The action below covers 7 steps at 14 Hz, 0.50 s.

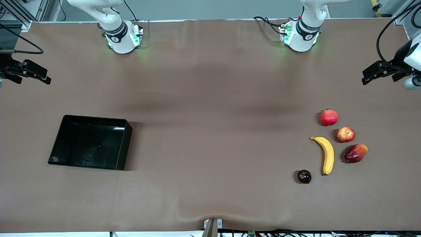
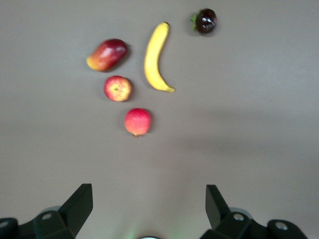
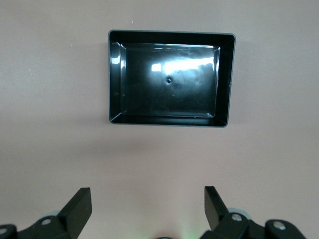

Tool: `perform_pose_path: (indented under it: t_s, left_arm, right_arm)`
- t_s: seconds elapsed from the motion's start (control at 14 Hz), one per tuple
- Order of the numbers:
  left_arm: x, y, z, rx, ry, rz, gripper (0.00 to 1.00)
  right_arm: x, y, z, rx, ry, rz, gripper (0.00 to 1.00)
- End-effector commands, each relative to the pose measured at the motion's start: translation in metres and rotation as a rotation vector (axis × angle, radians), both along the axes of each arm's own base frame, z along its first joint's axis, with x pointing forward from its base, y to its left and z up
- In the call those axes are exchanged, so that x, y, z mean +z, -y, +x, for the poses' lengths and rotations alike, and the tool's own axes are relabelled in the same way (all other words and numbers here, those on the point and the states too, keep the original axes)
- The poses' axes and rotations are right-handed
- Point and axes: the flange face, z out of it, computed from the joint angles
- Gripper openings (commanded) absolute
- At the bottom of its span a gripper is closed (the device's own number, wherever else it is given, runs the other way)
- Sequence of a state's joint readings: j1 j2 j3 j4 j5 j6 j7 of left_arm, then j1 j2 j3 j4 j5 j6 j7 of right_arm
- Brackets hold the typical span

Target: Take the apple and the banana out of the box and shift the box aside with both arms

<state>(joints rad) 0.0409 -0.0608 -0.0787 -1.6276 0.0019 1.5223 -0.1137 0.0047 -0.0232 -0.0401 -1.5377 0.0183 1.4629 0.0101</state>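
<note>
The yellow banana (image 1: pixel 326 153) (image 2: pixel 155 57) lies on the brown table toward the left arm's end. The streaked red apple (image 1: pixel 345 134) (image 2: pixel 117 88) rests beside it. The black box (image 1: pixel 125 144) (image 3: pixel 227 79) sits with nothing in it toward the right arm's end. My left gripper (image 1: pixel 365 78) (image 2: pixel 149 199) hangs open over the bare table at its own end, apart from the fruits. My right gripper (image 1: pixel 44 77) (image 3: pixel 148 199) hangs open over the bare table at its end, apart from the box. Neither holds anything.
A red pomegranate (image 1: pixel 329 117) (image 2: pixel 138 121) lies farther from the front camera than the apple. A red-yellow mango-like fruit (image 1: pixel 355 153) (image 2: pixel 106 54) lies nearer to it. A dark plum (image 1: pixel 304 176) (image 2: pixel 205 21) lies by the banana's near tip. Both arm bases (image 1: pixel 121 39) (image 1: pixel 301 38) stand along the table's back edge.
</note>
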Motion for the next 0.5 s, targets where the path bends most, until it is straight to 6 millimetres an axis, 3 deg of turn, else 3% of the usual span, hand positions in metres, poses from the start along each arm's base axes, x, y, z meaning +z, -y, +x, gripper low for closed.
perform_pose_path:
  t_s: [0.0, 0.43]
  left_arm:
    - [0.0033, -0.0020, -0.0018, 0.001, -0.019, -0.039, 1.00]
    - [0.0123, -0.0057, -0.0049, 0.007, -0.002, -0.005, 1.00]
  right_arm:
    - [0.0062, -0.0010, -0.0010, 0.000, 0.009, 0.002, 1.00]
    - [0.0062, -0.0002, -0.0010, -0.002, 0.009, 0.002, 1.00]
